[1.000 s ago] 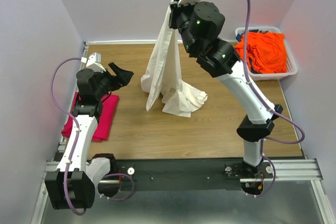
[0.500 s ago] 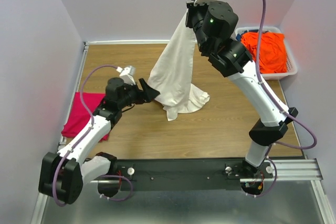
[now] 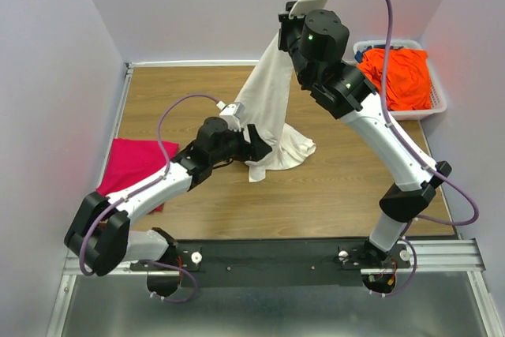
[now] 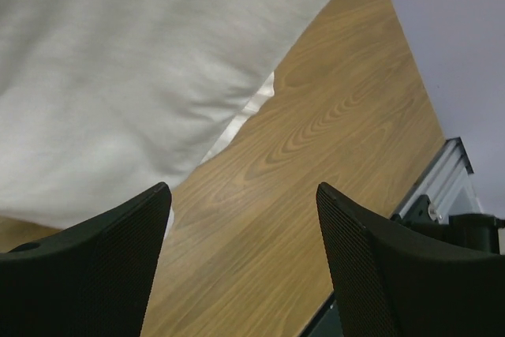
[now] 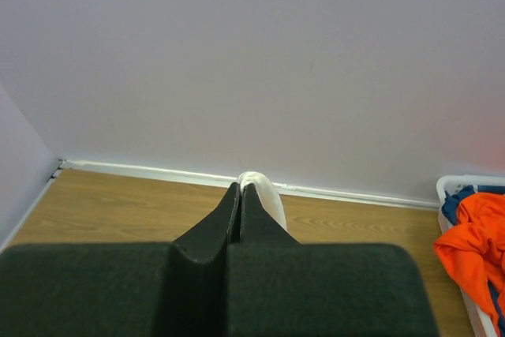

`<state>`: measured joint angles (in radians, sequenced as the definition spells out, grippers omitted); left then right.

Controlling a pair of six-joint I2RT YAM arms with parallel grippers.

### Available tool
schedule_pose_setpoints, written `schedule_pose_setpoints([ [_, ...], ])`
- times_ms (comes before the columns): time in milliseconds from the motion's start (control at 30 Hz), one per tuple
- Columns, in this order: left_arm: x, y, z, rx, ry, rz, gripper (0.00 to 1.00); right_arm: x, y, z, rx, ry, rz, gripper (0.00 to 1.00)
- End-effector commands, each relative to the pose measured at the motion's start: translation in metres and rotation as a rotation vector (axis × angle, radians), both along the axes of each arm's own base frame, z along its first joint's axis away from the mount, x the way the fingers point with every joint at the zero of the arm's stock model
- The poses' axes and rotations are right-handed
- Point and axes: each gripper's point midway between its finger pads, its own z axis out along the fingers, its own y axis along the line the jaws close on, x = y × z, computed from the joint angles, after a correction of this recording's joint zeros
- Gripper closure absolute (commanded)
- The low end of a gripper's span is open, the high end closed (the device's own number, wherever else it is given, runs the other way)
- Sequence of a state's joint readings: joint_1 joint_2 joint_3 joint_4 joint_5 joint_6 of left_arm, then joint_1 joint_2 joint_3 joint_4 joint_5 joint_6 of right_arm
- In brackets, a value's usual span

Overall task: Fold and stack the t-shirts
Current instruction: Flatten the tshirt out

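Right end effector (image 3: 287, 16): clamped on the top of the cream-white t-shirt (image 3: 268, 108), held high near the tabletop (image 3: 331, 195) far edge.
Cream-white t-shirt: hanging, hem pooled mid-tabletop.
Left end effector (image 3: 257, 147): fingers apart, empty.
Change: it has swung from the magenta-pink t-shirt (image 3: 130, 167) at the left edge to the hanging hem.
Meaning: probably a second grasp comes next, to spread the shirt for folding.
Orange t-shirt (image 3: 398, 73): in the far-right basket (image 3: 439, 94).

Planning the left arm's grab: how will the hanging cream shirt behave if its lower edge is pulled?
Probably floppy: the cream shirt hangs in folds from the shut right fingers and pools on the table. Likely light, since one pinch holds it. It may swing when nudged by the left fingers.
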<state>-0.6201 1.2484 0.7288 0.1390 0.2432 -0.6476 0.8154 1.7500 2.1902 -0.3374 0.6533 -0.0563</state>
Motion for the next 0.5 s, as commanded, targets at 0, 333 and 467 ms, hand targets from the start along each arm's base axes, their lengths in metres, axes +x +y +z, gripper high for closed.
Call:
schedule_pose_setpoints([
  [0,0.024,-0.001,-0.007,0.077,-0.012,0.122,0.17,-0.006,-0.012,0.016,0.064,-0.032,-0.018,0.99],
  [333,0.034,-0.021,-0.026,0.217,-0.006,0.200,0.17,-0.004,-0.016,0.009,0.053,-0.020,-0.037,1.00],
  [467,0.038,-0.032,-0.022,0.250,-0.035,0.217,0.17,0.000,-0.014,0.001,0.052,-0.003,-0.036,0.99],
])
